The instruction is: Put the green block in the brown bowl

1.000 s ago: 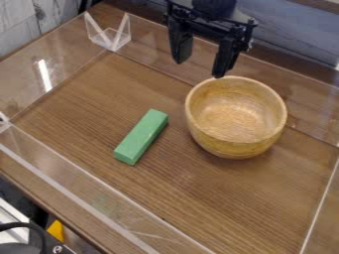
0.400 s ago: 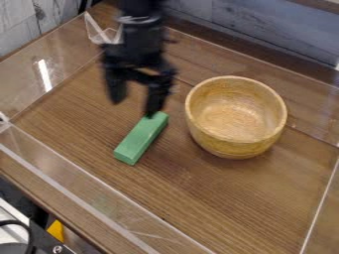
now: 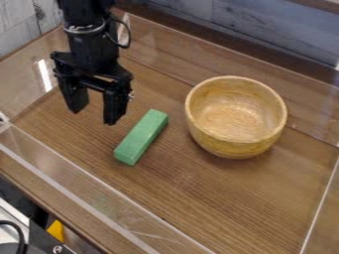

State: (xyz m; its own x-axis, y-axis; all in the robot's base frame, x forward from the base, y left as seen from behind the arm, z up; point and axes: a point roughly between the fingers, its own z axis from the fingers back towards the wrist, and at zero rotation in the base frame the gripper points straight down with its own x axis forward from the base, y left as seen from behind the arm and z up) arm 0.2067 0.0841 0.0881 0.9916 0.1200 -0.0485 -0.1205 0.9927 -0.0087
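Note:
A bright green block (image 3: 141,136) lies flat on the wooden table, slanted from lower left to upper right. To its right stands the brown bowl (image 3: 236,117), round, thick-walled, with nothing in it. My gripper (image 3: 91,102) hangs just left of and behind the block, its black fingers (image 3: 111,105) pointing down and spread apart with nothing between them. It is not touching the block.
Clear acrylic walls (image 3: 79,194) run round the wooden table (image 3: 225,193) on the front, left and right. A folded clear plastic piece (image 3: 119,30) sits at the back behind the arm. Grey planks form the back wall.
The gripper has swept from above the bowl at the back right, across the block, to the block's left side. It stayed open. Block and bowl have not moved.

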